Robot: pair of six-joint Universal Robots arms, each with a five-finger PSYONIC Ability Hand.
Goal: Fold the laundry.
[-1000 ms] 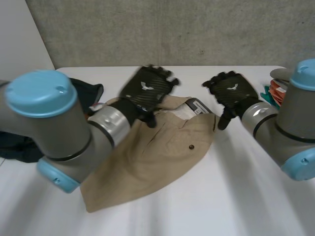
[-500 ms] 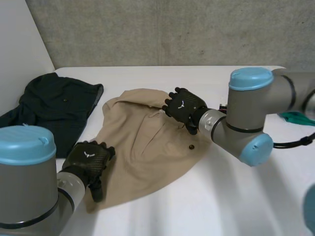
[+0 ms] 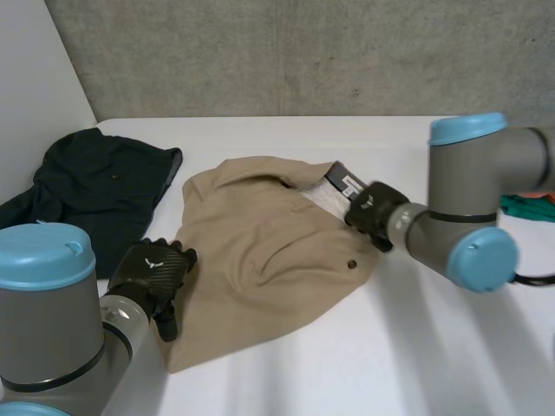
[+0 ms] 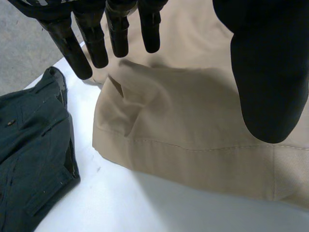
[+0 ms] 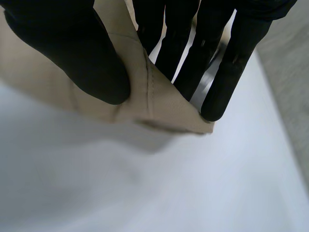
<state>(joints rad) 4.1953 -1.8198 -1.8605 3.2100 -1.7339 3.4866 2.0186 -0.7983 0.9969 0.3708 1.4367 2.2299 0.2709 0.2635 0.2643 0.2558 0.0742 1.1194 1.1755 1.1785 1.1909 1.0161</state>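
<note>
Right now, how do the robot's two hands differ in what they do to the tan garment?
The left hand is open, fingers straight over the left hem of the tan garment; the right hand pinches its right edge between thumb and fingers. Both are black.

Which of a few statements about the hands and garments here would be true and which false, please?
1. The right hand pinches an edge of the tan garment. True.
2. The left hand grips the dark garment. False: it is open, at the tan garment's edge.
3. The dark garment lies on top of the tan one. False: it lies beside it on the white table.
4. A label shows inside the tan garment near the right hand. True.
</note>
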